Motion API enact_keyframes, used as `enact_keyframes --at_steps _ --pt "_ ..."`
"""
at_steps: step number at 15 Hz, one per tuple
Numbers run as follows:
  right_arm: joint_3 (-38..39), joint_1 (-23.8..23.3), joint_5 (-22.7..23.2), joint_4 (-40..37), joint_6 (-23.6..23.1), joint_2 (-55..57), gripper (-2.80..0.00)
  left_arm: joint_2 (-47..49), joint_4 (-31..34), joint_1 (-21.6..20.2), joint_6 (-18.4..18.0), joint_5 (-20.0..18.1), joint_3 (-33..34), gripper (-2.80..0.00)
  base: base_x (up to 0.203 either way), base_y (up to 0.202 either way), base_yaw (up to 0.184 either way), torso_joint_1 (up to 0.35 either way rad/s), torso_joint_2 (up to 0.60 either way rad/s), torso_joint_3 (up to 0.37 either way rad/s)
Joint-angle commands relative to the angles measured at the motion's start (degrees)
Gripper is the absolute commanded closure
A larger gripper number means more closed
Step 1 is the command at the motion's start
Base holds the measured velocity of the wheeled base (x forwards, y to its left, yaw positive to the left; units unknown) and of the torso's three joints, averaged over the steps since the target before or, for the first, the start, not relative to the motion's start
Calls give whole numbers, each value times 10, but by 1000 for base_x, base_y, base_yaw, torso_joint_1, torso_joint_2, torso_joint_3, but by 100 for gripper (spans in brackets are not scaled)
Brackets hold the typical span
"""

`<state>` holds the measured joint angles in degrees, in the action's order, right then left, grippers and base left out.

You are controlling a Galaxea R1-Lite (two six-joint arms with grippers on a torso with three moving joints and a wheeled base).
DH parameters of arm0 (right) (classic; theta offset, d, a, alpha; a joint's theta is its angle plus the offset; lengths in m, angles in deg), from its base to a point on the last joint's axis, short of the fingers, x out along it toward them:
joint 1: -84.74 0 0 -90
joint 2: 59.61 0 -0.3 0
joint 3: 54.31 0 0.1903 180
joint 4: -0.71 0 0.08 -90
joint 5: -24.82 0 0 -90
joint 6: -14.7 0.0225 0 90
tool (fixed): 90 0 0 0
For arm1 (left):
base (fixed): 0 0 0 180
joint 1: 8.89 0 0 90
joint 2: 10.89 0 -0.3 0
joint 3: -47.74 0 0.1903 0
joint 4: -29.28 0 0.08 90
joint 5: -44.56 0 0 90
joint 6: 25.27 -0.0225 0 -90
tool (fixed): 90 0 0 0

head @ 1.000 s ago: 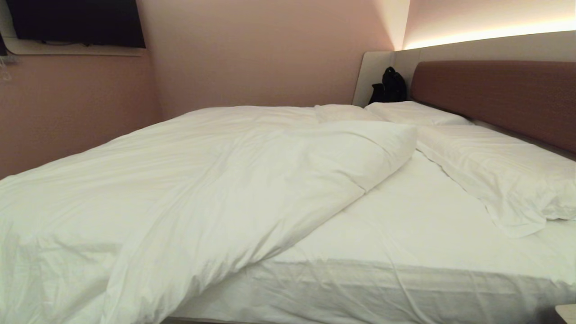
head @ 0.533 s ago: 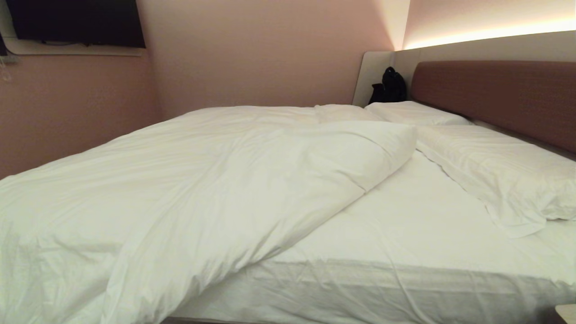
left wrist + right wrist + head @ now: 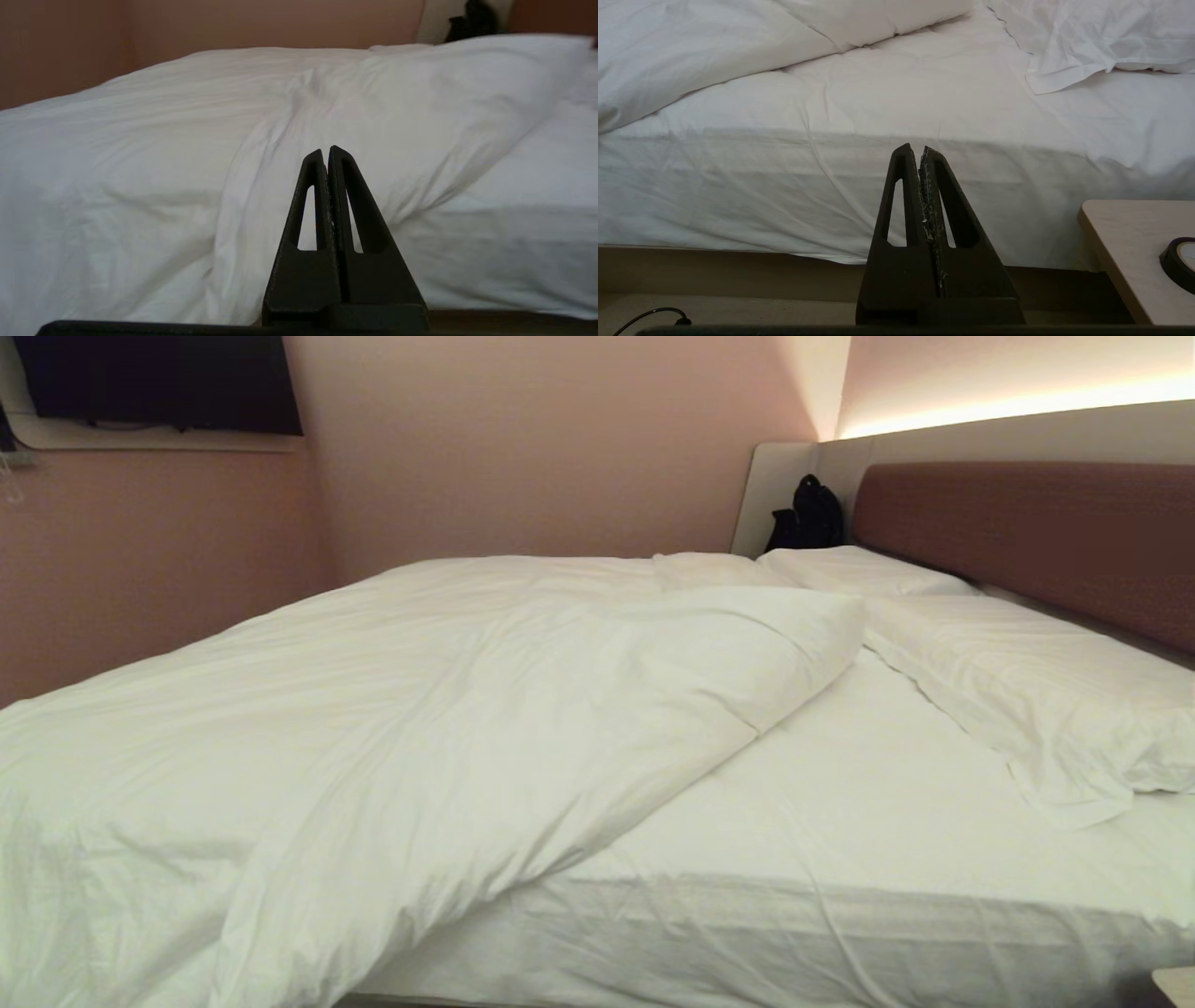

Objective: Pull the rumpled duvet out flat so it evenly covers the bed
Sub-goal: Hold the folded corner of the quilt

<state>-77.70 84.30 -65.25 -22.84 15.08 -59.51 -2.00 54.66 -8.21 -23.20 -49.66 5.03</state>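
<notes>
The duvet [image 3: 401, 728] runs off the head view's left and lower edges. A dark screen [image 3: 159, 383] at upper left is cropped. The small black object [image 3: 810, 513] beside the headboard [image 3: 1027, 537] is unidentifiable; the near pillow [image 3: 1036, 691] is cut at right.

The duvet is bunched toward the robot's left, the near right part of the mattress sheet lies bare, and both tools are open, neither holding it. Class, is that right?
One detail is wrong: the tools are shut, not open. The wrist views show the left tool and the right tool with fingers pressed together, empty. The rest stands: the duvet is bunched left and the mattress sheet lies bare, as the head view shows.
</notes>
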Motion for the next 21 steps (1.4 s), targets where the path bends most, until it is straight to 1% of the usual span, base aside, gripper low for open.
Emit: enact_keyframes --at_steps 1,3,6,7,9,11,13,15,16,17,18,19,21 --pt "0 0 0 0 0 0 0 157 0 4 29 -20 -75 0 0 0 0 0 0 0" --pt "0 0 0 0 0 0 0 289 -10 7 60 -64 -127 0 0 0 0 0 0 0" --pt "0 0 0 0 0 0 0 452 -54 9 93 -124 -189 0 0 0 0 0 0 0" --pt "0 0 0 0 0 0 0 510 -71 10 98 -140 -210 0 0 0 0 0 0 0" --pt "-1 0 0 0 0 0 0 660 -99 13 106 -167 -264 0 0 0 0 0 0 0" --pt "0 1 0 0 0 0 0 793 -120 22 124 -185 -337 0 0 0 0 0 0 0" --pt "0 0 0 0 0 0 0 899 -129 31 157 -194 -421 0 0 0 0 0 0 0" --pt "0 0 0 0 0 0 0 974 -133 38 191 -193 -489 0 0 0 0 0 0 0" --pt "0 0 0 0 0 0 0 997 -128 43 201 -188 -506 0 0 0 0 0 0 0" --pt "0 0 0 0 0 0 0 1014 -124 48 206 -181 -508 0 0 0 0 0 0 0" --pt "0 0 0 0 0 0 0 1028 -123 55 209 -169 -510 0 0 0 0 0 0 0" --pt "0 0 0 0 0 0 0 1030 -122 56 210 -166 -511 0 0 0 0 0 0 0" --pt "0 0 0 0 0 0 0 1053 -122 77 212 -147 -522 0 0 0 0 0 0 0"
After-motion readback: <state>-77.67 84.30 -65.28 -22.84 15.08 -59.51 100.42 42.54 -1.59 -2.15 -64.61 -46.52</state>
